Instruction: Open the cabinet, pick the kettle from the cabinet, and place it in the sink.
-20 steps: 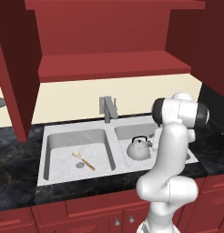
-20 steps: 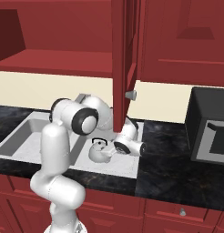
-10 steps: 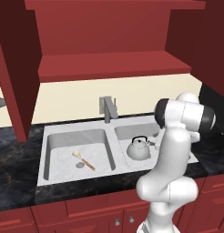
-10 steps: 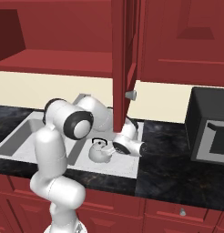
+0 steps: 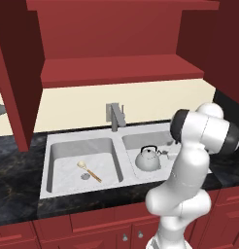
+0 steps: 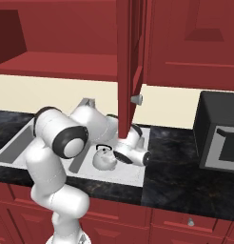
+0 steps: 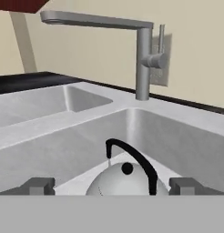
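Observation:
The silver-grey kettle (image 5: 147, 158) stands upright in the right basin of the light grey sink (image 5: 82, 141), black handle on top. In the hand view the kettle (image 7: 125, 179) sits low in the middle, beyond and between the two fingertips (image 7: 38, 185), touching neither. My gripper (image 7: 111, 186) is open and holds nothing. From the right, the gripper (image 6: 120, 157) reaches low over the basin just right of the kettle (image 6: 103, 160). The dark red cabinet (image 5: 121, 70) above stands open, and its shelf is bare.
An open cabinet door (image 6: 131, 62) with a silver knob hangs right above the hand. The square faucet (image 7: 143, 59) rises behind the basins. A wooden-handled spoon (image 5: 87, 170) lies in the left basin. A black microwave (image 6: 221, 133) stands on the counter at the right.
The arm's elbow has swung outward a little. The kettle has stayed put in the right basin, and the gripper has stayed open beside it.

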Robot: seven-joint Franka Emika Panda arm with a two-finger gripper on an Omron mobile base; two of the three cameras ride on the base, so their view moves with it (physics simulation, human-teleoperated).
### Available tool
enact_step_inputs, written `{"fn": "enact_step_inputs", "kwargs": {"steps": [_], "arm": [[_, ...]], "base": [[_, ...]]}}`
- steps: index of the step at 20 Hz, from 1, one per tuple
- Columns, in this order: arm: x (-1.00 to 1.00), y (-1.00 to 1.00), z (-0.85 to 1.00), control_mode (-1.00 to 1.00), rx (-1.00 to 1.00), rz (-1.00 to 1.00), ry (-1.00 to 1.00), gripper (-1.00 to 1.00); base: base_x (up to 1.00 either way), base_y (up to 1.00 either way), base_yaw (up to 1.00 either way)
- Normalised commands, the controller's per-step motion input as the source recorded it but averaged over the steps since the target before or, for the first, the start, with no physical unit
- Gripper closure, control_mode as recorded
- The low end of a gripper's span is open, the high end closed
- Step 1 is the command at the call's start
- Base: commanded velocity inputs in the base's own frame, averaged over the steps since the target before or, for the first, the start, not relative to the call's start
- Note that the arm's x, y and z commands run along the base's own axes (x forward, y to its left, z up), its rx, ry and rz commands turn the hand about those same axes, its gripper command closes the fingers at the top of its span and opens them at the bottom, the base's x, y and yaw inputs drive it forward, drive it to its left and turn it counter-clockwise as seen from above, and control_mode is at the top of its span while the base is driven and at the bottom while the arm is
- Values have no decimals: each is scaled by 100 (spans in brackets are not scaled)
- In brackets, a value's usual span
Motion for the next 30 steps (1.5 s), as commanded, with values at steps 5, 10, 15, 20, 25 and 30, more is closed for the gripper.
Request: {"fn": "enact_step_inputs", "kwargs": {"steps": [5,10,15,20,25,30], "arm": [[-16,6,34,-100,-2,-10,0,-100],[-16,3,25,-100,-9,-12,0,-100],[-19,0,32,-100,-12,-11,1,-100],[-23,6,32,-100,-17,-13,0,-100],[-23,7,36,-100,-9,-15,0,-100],[-21,9,38,-100,-1,-24,7,-100]], "base": [[0,0,0],[0,0,0],[0,0,0],[0,0,0],[0,0,0],[0,0,0]]}}
